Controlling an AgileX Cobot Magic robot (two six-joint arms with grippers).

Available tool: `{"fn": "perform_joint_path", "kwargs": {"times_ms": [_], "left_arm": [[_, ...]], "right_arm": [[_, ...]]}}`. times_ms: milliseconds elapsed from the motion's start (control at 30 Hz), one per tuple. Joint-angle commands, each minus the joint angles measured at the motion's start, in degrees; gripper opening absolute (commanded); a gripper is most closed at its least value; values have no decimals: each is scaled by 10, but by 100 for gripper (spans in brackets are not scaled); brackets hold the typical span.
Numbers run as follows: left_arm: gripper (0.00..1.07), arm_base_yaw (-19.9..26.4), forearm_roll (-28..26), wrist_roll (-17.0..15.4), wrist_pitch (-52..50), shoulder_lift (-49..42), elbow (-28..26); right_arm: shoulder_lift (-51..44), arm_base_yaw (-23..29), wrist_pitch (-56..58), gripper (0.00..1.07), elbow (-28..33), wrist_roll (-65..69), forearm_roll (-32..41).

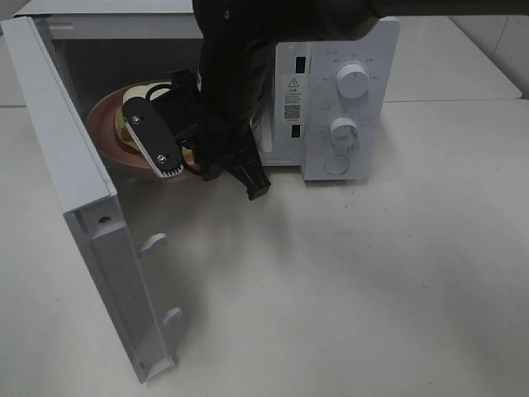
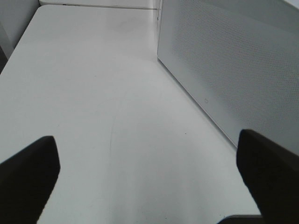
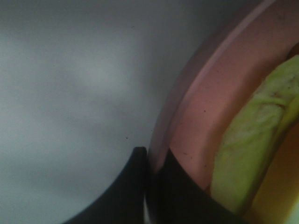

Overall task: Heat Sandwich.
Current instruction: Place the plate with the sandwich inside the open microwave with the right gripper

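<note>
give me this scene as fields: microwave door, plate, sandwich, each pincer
door: open, swung to the left of the microwave
plate: pink, at the cavity mouth
sandwich: on the plate
right pincer: shut on the plate rim
left pincer: open, empty, over the table beside a white perforated panel

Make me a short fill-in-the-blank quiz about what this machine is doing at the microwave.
The microwave has a door that stands ___.
The right gripper is shut on the rim of a plate whose colour is ___.
On that plate lies a ___.
The left gripper, jaws wide apart, holds ___.
Missing words: open; pink; sandwich; nothing.
</note>
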Motion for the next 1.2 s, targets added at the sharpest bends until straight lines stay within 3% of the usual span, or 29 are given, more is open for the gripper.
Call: {"fn": "perform_joint_path", "kwargs": {"times_ms": [33,200,567,1200], "left_arm": [[98,-1,0,-5,-6,-13,1],[98,-1,1,-5,-6,-13,1],[98,-1,1,-5,-6,-13,1],[98,-1,1,-5,-6,-13,1]], "right_arm": [[15,-3,1,3,-32,6,-4],[48,-5,4,3,-70,13,-4],[76,-24,2,3,-87,30,-2],[143,-44,5,0,-219,87,-5]]}}
